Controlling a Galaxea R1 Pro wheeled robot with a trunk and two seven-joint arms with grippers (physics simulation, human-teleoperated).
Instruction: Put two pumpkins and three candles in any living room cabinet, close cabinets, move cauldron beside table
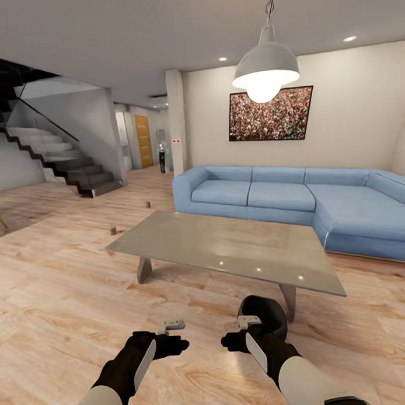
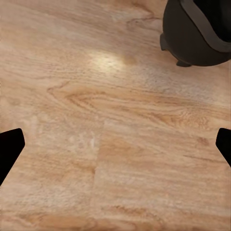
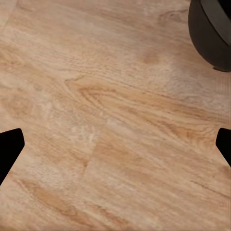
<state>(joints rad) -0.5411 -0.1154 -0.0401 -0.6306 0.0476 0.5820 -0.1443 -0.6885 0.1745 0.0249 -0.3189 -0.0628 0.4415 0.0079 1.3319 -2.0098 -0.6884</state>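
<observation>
The black cauldron [image 1: 266, 313] stands on the wood floor by the near right leg of the grey slab table [image 1: 227, 248], just beyond my right gripper [image 1: 233, 340]. The cauldron's rounded side [image 2: 197, 33] is seen in the left wrist view and again [image 3: 214, 33] in the right wrist view. My left gripper [image 1: 175, 343] hovers over bare floor, open and empty [image 2: 115, 149]. The right gripper is open and empty too [image 3: 115, 149]. Two small brown candles [image 1: 113, 231] [image 1: 148, 203] stand on the floor past the table's left end. The pumpkins and the cabinet are out of view.
A blue corner sofa [image 1: 296, 199] runs behind the table and along the right. A pendant lamp [image 1: 265, 69] hangs above the table. Stairs [image 1: 61, 161] rise at the far left, with open wood floor [image 1: 60, 301] in front of them.
</observation>
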